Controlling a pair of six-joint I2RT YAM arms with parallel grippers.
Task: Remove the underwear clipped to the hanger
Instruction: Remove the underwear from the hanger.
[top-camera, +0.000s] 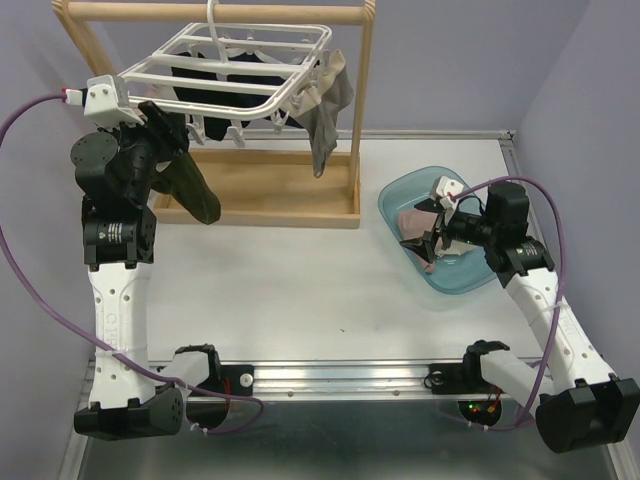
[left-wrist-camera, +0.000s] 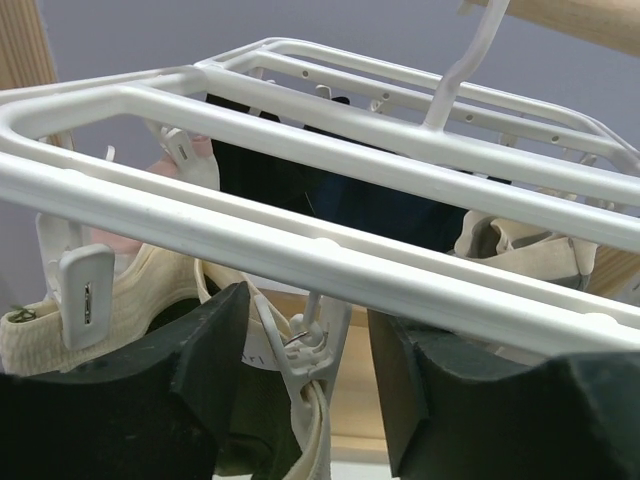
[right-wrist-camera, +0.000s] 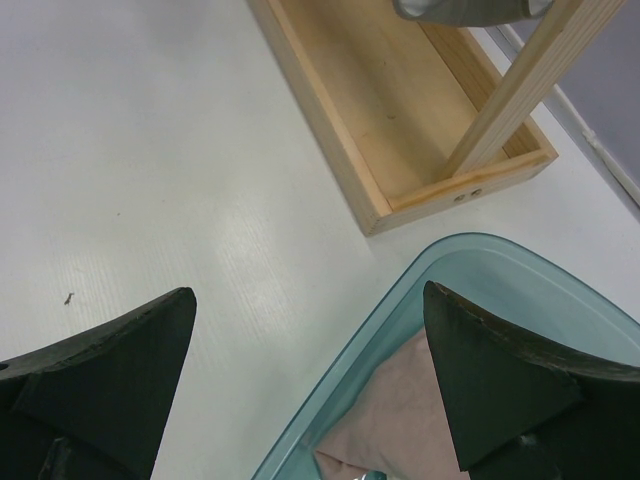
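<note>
Hanging underwear (top-camera: 325, 110): grey, black, cream and dark olive pieces clipped under the hanger (top-camera: 262, 88).
Hanger: white plastic frame, hooked on the rail of a wooden stand (top-camera: 290, 192) at the back of the desk (top-camera: 300, 290).
Left hand (left-wrist-camera: 305, 305): raised to the frame's near left corner, fingers apart on either side of a white clip (left-wrist-camera: 318, 375) holding dark olive cloth.
Right hand (right-wrist-camera: 308, 295): wide open, holding nothing, over a blue basin (right-wrist-camera: 400, 290) with pink cloth (right-wrist-camera: 390, 410) inside.
Writing: sticker (top-camera: 115, 232) on the left arm, too small to read.
</note>
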